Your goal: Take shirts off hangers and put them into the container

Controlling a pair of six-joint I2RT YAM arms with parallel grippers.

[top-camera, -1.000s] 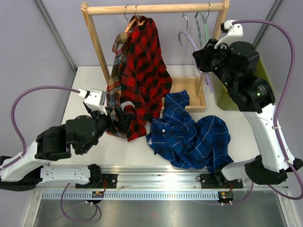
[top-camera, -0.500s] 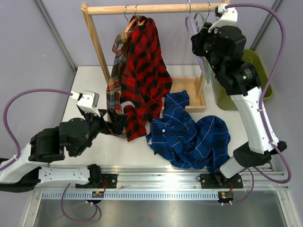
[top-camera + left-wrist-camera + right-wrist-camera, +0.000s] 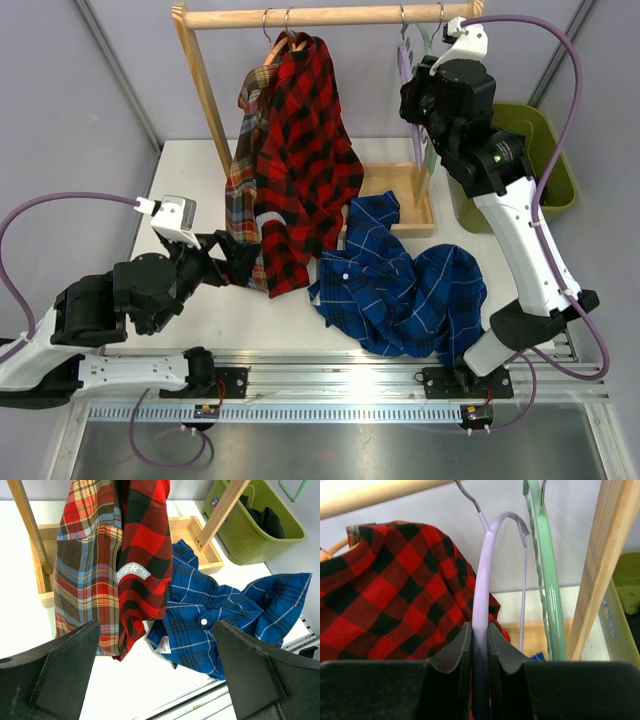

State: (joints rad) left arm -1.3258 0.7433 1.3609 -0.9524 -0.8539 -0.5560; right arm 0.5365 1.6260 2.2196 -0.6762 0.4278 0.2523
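Right claw point(image 3: 480, 632) is pinched on the lilac hanger point(image 3: 481, 570) — up at the rail point(image 3: 370, 495). Left claw point(image 3: 157, 650) gapes wide, empty, toward the table's point(image 3: 190, 170) left edge.

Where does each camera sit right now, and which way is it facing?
Top external: above, behind the bases, looking down on the table and wooden rack; left arm and right arm show.
Left wrist: high over the table, facing the red-black plaid shirt, blue shirt and container; open left gripper frames the view.
Right wrist: up by the rail, looking roughly level; right gripper shut on the lilac hanger.
Shared: red-black plaid shirt, in all three.
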